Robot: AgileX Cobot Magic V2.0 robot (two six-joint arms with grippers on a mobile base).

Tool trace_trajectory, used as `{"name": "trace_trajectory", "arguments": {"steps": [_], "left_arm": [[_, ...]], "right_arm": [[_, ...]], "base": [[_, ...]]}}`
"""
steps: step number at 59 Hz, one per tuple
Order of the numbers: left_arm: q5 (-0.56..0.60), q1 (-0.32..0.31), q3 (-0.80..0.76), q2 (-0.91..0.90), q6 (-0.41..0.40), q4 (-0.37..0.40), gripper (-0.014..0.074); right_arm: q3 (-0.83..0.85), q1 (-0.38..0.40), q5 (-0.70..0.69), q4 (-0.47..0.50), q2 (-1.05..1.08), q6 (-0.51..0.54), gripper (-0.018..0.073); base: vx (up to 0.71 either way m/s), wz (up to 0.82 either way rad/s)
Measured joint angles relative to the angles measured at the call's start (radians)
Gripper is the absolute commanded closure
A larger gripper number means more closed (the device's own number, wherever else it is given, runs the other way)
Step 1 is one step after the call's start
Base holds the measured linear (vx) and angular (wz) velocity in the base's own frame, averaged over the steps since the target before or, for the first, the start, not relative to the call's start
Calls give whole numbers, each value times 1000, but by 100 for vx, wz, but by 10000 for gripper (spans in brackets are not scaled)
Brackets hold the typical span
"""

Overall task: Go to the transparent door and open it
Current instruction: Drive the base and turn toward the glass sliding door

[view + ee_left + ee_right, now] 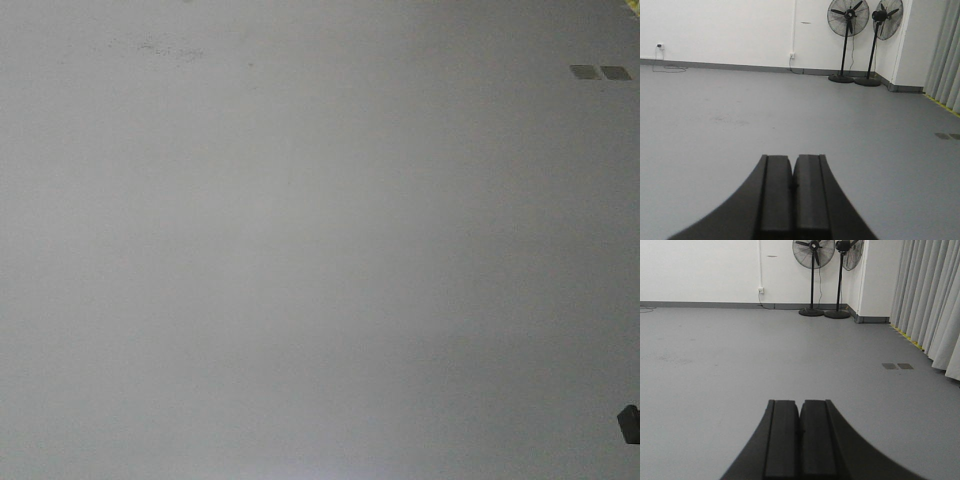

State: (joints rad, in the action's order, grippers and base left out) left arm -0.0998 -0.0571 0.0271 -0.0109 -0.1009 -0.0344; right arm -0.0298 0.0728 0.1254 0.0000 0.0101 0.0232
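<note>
We record open grey floor (730, 100) ahead of the left claw (792, 195) and right claw (800, 440), ending at a white wall (715, 25). To the right of the right claw hang curtains (927, 300). Two fans (812, 255) stand far ahead, near the wall's corner. The door appears in no view, so we cannot place it. Each claw is pressed together, empty, and held low and level. We judge this a stowed pose for driving. Two floor plates (897, 366) and a socket (761, 290) carry no legible writing.
</note>
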Motion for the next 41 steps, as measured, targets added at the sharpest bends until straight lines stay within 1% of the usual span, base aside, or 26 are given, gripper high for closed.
{"name": "trace_trajectory", "arguments": {"steps": [23,41], "left_arm": [[0,0,0,0,0,0,602],[0,0,0,0,0,0,602]], "right_arm": [[0,0,0,0,0,0,567],[0,0,0,0,0,0,567]], "base": [[4,1],[16,6]]}}
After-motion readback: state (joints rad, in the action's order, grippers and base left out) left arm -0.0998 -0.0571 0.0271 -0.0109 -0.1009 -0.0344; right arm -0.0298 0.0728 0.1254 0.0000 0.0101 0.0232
